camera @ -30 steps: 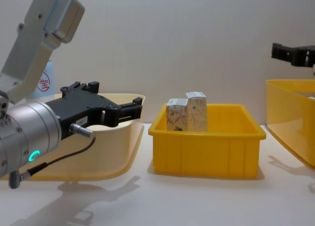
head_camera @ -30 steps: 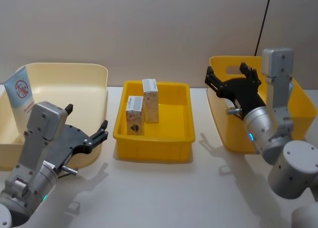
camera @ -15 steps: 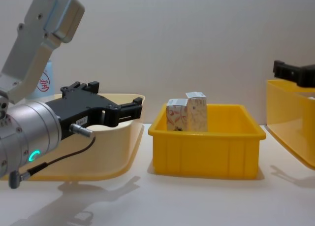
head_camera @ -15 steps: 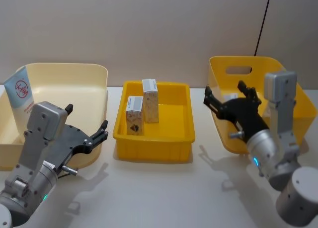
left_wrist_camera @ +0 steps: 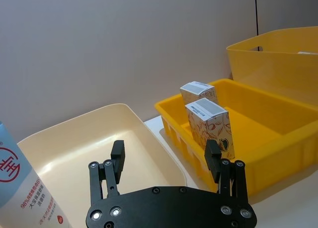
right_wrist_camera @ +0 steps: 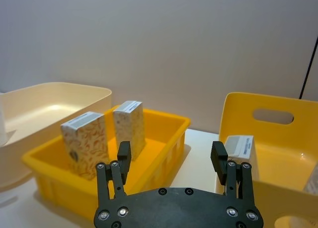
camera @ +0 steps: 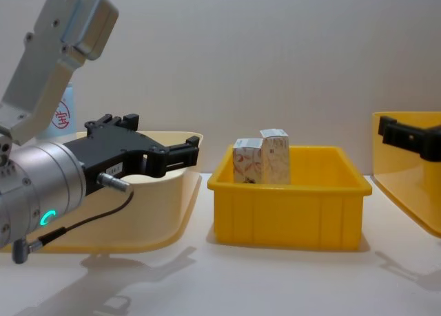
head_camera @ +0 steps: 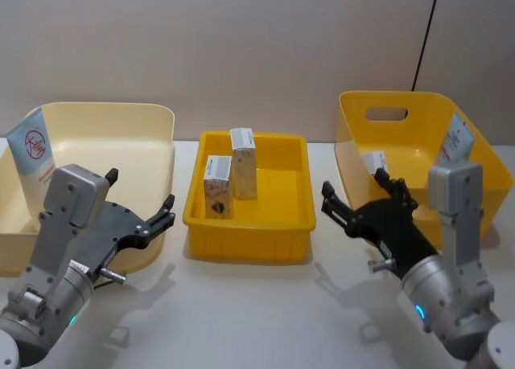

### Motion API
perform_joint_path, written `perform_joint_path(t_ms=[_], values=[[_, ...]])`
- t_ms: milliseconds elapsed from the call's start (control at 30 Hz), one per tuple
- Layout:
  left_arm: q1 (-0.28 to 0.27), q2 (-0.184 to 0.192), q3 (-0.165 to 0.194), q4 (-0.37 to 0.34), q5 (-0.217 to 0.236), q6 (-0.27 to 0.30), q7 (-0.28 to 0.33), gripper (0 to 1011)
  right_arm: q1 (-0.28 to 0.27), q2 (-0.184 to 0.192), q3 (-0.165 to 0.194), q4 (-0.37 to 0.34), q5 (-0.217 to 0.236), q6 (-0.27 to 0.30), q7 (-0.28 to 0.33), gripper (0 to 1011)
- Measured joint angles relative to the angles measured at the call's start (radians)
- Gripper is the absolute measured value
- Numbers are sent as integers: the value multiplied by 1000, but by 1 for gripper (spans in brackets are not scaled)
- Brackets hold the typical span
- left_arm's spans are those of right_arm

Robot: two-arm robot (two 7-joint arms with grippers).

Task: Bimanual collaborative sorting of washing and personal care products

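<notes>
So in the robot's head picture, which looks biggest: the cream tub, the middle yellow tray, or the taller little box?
Largest to smallest, as they look in the head view:
1. cream tub
2. middle yellow tray
3. taller little box
The tub runs off the picture's left edge, so its full size is hidden, yet it clearly looks biggest.

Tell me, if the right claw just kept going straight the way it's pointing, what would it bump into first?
Probably the middle yellow tray: the open right gripper points at its far right corner, with the two cartons off to the left. Depth is hard to judge.
</notes>
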Motion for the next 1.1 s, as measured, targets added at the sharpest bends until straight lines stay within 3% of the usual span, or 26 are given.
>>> perform_joint_path(t_ms=[367,1100], values=[[0,0,0,0,0,0,0,1003,-55,38,-25,-43,34,-12,-4,1001],[0,0,0,0,0,0,0,1003,-56,39,-24,-44,34,-12,-4,1001]])
